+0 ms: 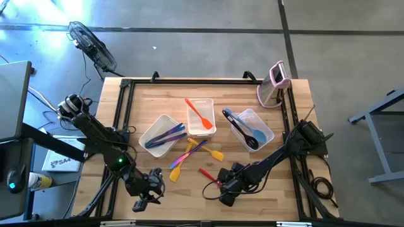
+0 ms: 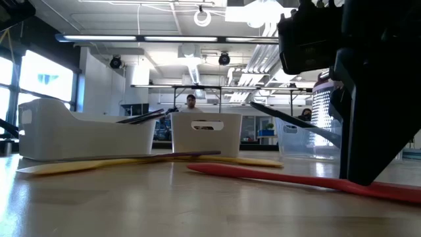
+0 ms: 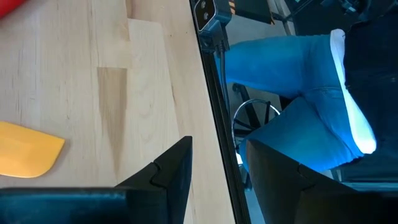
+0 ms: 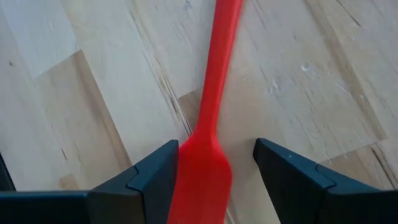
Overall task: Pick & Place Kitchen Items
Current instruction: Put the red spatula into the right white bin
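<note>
Down low, the right end effector (image 4: 214, 171) straddles the red spatula (image 4: 208, 124), fingers apart, beside the yellow spatula (image 1: 176, 173).

Wooden table (image 1: 297, 120) bears three tubs (image 1: 159, 134), loose utensils (image 1: 189, 154), gadget (image 1: 275, 84)

A robotics lab or workshop: a butcher-block counter (image 1: 145, 101) on a black metal frame stands on bare concrete floor (image 1: 208, 44). Ceiling strip lights (image 2: 164, 38), exposed ducts and distant workbenches fill the open room; a fan (image 1: 91, 47) stands at ten o'clock.
</note>
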Available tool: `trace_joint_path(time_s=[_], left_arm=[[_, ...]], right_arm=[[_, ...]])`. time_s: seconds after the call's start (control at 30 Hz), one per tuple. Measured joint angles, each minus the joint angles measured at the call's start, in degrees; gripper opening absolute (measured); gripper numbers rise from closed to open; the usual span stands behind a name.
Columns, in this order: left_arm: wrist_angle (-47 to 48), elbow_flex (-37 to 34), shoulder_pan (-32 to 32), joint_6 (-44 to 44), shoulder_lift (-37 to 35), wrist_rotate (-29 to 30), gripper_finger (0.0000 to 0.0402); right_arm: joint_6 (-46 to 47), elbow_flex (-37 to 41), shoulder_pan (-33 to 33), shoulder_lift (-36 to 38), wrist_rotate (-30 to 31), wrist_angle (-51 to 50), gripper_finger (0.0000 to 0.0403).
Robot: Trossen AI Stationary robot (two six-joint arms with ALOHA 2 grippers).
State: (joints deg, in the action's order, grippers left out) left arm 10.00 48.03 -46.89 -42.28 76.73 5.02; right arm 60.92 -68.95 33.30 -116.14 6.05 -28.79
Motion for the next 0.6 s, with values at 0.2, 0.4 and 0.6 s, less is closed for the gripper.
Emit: trace_joint_path(time_s=[0.2,0.4,0.6], left_arm=[[0.02,0.00,0.00,0.00,0.00,0.00,0.0148],[0.02,0.00,0.00,1.82,0.00,0.10,0.0148],[0.00,0.02,0.00,1.93,0.00,0.11,0.0148]], right_arm=[[0.92,0.00,-0.24,0.00,-1.03,0.80,0.0216],[0.72,0.00,-0.70,0.00,-1.37,0.91,0.0215],[0.82,0.00,-0.78,-0.07,-2.97,1.82,0.0215]])
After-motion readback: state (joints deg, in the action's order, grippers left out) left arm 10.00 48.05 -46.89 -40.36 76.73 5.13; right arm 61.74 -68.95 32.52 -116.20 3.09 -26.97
